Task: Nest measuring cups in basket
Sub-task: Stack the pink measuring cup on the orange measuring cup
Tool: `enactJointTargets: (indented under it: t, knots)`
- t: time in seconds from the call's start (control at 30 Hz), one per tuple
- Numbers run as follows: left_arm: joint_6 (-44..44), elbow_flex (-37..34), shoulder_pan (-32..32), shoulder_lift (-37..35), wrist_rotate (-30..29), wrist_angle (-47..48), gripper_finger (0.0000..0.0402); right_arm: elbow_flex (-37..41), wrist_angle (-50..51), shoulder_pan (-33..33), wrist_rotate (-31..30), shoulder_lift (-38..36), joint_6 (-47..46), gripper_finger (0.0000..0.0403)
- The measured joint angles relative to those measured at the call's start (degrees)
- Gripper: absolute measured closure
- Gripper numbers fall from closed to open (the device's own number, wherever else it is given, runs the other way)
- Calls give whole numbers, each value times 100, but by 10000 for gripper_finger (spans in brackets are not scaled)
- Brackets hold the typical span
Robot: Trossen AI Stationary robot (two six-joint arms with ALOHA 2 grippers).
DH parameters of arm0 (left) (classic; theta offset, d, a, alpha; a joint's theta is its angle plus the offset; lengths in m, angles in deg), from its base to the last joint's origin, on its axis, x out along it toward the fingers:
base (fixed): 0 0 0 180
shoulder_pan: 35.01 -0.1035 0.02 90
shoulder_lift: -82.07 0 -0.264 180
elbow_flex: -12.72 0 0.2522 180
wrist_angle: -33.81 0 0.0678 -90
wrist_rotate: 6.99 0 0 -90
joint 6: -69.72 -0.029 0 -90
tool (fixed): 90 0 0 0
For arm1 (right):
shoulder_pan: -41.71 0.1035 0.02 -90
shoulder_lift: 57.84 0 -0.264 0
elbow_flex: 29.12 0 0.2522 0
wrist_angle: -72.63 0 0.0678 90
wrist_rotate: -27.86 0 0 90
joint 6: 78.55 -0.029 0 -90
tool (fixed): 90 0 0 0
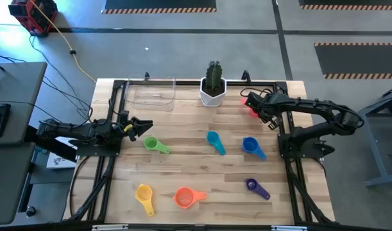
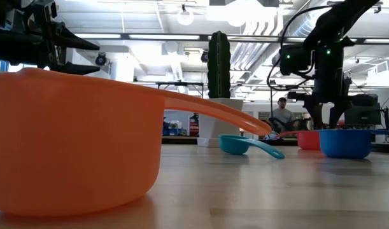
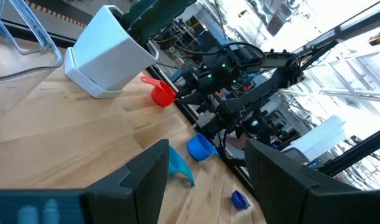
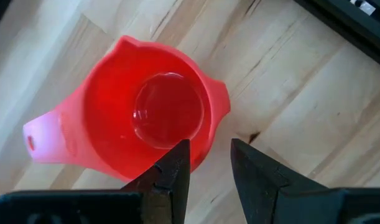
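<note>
The red cup (image 4: 146,115) stands upright on its base near the table's far right, beside the cactus pot. My right gripper (image 4: 209,158) is open and points down over its wall, opposite the handle (image 4: 43,140). My left gripper (image 1: 146,126) is open and hangs in the air at the table's left, well above the wood. The teal cup (image 1: 215,141), blue cup (image 1: 252,146), purple cup (image 1: 256,187), yellow cup (image 1: 144,196) and orange cup (image 1: 188,197) lie scattered on the wood. The clear basket (image 1: 151,92) sits at the far edge. My right gripper comes at the red cup from above. One finger (image 4: 174,165) is over the inside of the wall (image 4: 202,146) and the other (image 4: 255,168) is outside it. I cannot tell whether either finger touches the wall. The cup rests on the table.
A white hexagonal pot (image 1: 213,92) with a cactus stands between the basket and the red cup. In the low view the orange cup (image 2: 73,146) fills the foreground. A person (image 2: 283,114) sits in the room beyond the table. Bare wood lies between the cups at mid-table.
</note>
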Motion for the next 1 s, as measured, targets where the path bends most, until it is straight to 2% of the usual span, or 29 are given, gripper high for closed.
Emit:
enactJointTargets:
  t: [0.27, 0.53, 0.8, 1.0]
  knots:
    - [1, 0, -1, 0, -49, -1, 202, 0, -141, 0, -83, 319, 15, 304]
    - [1, 0, 0, 2, -53, -1, 202, 0, -135, 0, -192, 330, 67, 393]
    - [23, 0, -1, 0, -55, -6, 202, 0, -183, 61, -231, 330, 308, 398]
    - [673, 0, -1, 0, -58, -10, 202, -33, -200, 302, -168, 317, 733, 400]
